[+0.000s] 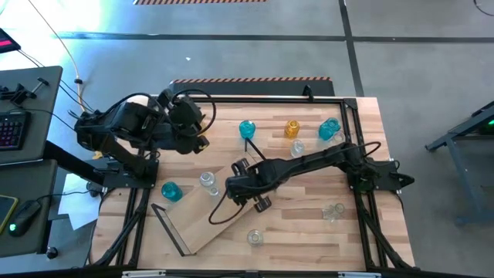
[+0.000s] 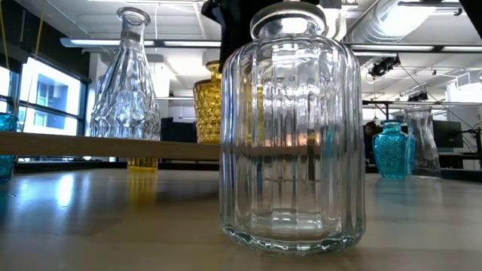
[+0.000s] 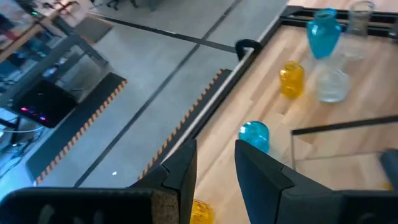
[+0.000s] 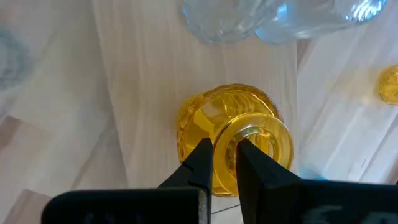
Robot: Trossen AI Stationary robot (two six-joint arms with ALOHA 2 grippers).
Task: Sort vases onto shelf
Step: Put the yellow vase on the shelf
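The shelf (image 1: 202,228) is a light-wood board lying slantwise at the table's near middle. My right gripper (image 1: 238,185) reaches over its far end and is shut on an amber vase (image 4: 224,127), which shows in the low view (image 2: 208,102) just at the board's top. A clear vase (image 1: 208,181) stands on the shelf beside it. Other vases stand on the table: teal (image 1: 247,129), amber (image 1: 292,127), teal (image 1: 329,129), clear (image 1: 297,148). My left gripper (image 3: 214,168) hangs high at the far left, open, with nothing between its fingertips. My right gripper pinches the amber vase's mouth rim (image 4: 225,146), one finger inside the mouth and one outside it. The fingers come steeply from above. The vase stands upright below them over the shelf board (image 4: 149,93); whether its base rests on the board I cannot tell.
A teal vase (image 1: 170,191) stands left of the shelf. Clear vases stand at the near edge (image 1: 255,237) and near right (image 1: 333,210); the nearest fills the low view (image 2: 292,128). Black frame rails (image 1: 351,116) border the table.
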